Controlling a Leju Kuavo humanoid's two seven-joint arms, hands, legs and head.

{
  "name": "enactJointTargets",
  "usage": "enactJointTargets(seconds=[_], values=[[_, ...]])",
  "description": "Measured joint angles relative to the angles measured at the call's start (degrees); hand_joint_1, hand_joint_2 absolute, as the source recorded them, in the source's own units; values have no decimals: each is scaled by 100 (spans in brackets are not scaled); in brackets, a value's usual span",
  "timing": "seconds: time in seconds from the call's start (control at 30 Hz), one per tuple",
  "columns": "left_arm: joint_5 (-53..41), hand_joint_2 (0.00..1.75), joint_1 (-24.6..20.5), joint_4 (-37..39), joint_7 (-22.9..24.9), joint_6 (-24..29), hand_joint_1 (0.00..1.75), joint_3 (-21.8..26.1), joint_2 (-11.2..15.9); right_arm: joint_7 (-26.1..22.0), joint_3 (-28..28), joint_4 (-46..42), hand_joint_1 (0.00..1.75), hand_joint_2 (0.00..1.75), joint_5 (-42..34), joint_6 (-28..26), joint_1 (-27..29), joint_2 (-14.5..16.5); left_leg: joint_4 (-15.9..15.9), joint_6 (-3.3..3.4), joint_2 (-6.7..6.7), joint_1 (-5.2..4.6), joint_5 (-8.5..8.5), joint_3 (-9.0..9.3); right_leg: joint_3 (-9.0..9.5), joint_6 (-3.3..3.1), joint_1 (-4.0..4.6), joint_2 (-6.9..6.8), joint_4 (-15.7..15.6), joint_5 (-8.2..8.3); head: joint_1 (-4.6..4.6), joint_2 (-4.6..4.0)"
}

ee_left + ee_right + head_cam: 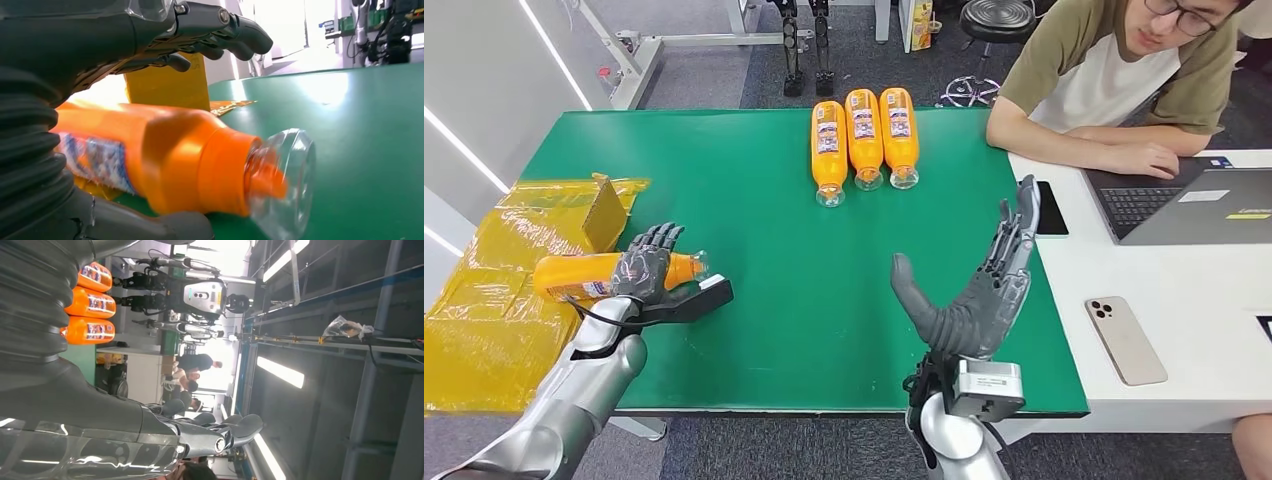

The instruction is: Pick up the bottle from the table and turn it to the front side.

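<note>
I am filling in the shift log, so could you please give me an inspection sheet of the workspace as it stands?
Surface: green table mat, white desk beside it.
Job's things: orange plastic bottle with clear cap lying on its side at the mat's left edge; three more orange bottles standing on their caps in a row at the far side.
Clutter: yellow plastic sheet, cardboard piece, two phones, laptop.
Hands: left hand around the bottle; right hand raised, fingers spread, empty.
Cables: black cable at left wrist.
Surroundings: seated person, stool.

Glossy orange plastic bottle (170, 165) with clear cap, matt green table (774, 200).
</note>
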Motion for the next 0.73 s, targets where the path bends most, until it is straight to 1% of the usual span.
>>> enactJointTargets(seconds=[0.17, 0.3, 0.37, 0.47, 0.53, 0.63, 0.7, 0.73], values=[[451, 175, 42, -6, -690, 272, 22, 333, -63, 0, -2, 43, 0, 175, 50, 0, -19, 5, 0, 0, 0, 0, 0, 0, 0, 0, 0, 0, -1, 0, 1, 0], [1090, 175, 105, -92, -1458, 434, 20, 698, -128, 0, -20, 42, 0, 175, 66, 0, -11, 5, 1, 0, 1, 0, 0, 0, -1, 0, 0, 2, -1, 0, 1, 0], [1595, 175, 159, -191, -1952, 492, 17, 957, -163, 0, -38, 37, 0, 175, 79, 0, -2, 5, 2, 0, 2, 0, 0, 1, -2, 0, 0, 3, -2, 0, 1, 0], [2577, 175, 267, -431, -2779, 490, 6, 1445, -232, 0, -72, 14, 0, 175, 84, 0, 26, 3, 2, 0, 3, 0, 0, 2, -3, 0, 0, 4, -2, 0, 1, 0], [3382, 175, 399, -784, -3166, 400, 1, 1743, -278, 0, -89, -4, 0, 175, 73, 0, 78, -9, 2, 0, 4, 0, 0, 2, -4, 0, 0, 5, -1, 0, 0, 0], [4516, 175, 690, -1593, -3327, 257, 0, 1973, -322, 0, -107, -13, 0, 175, 59, 0, 190, -41, 2, 0, 6, 0, -1, 1, -5, 0, 0, 7, -2, 0, 0, -1], [5207, 175, 926, -2200, -3347, 282, 0, 2016, -327, 0, -113, -26, 0, 175, 49, 1, 294, -72, 1, 0, 5, 0, -1, 0, -5, 0, 0, 6, -2, -1, 0, 0], [5385, 175, 990, -2359, -3351, 298, 0, 2019, -326, 0, -114, -30, 0, 175, 46, 1, 322, -80, 1, 0, 5, 0, -1, 0, -5, 0, 0, 6, -2, -1, 0, 0]])
